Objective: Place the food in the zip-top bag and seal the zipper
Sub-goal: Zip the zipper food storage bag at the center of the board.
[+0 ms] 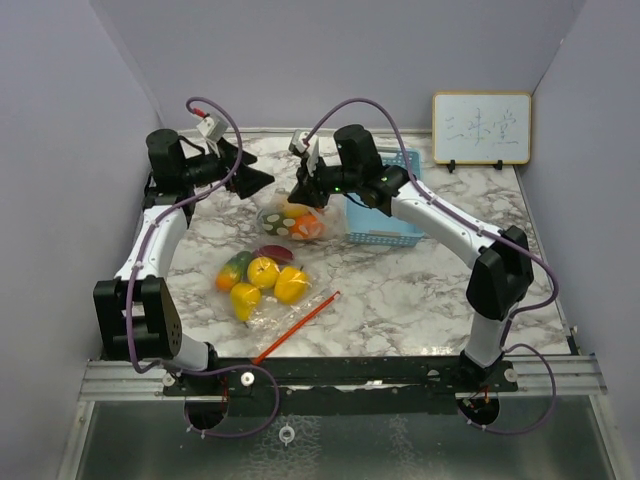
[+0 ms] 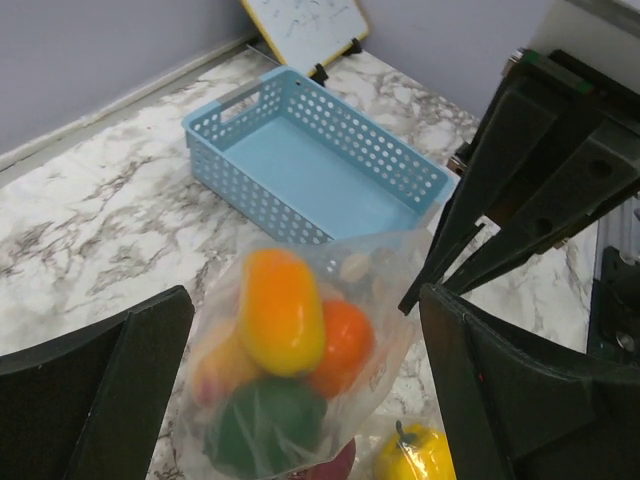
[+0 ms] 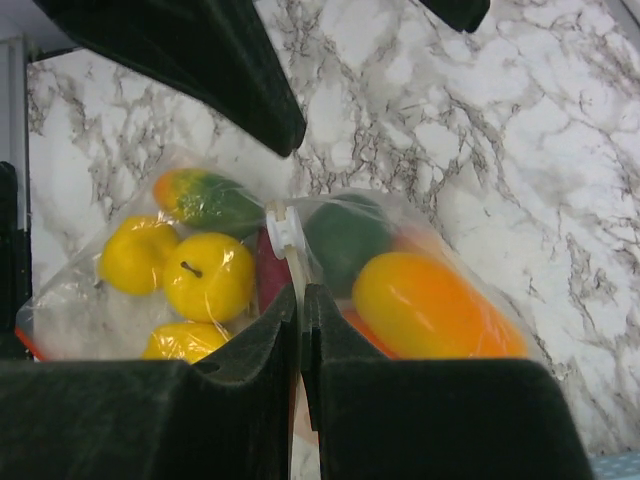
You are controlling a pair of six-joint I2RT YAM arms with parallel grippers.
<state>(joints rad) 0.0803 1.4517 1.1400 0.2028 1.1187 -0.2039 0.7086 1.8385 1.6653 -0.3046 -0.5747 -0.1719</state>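
Food (image 1: 263,272) all looks bagged, one bag held up, the other lying near the front; the basket (image 2: 260,200) holds 0 pieces. My right gripper (image 3: 300,300) pinches the zip-top bag (image 2: 388,258) at its white slider (image 3: 284,228); left gripper (image 2: 305,340) gapes, empty. Sealing remains, I judge.

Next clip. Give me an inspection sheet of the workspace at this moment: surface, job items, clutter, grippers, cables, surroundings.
Surface: marble-pattern table, no spills seen.
Job's things: toy food in clear plastic near the front, with a red zipper strip alongside. More food sits in the held bag at centre. Two separate bags.
Clutter: light blue basket, empty.
Grippers: right gripper shut on the held bag's top edge by the white slider. Left gripper open, beside that bag.
Cables: purple cables arching over both arms.
Surroundings: whiteboard at the back, plain walls.
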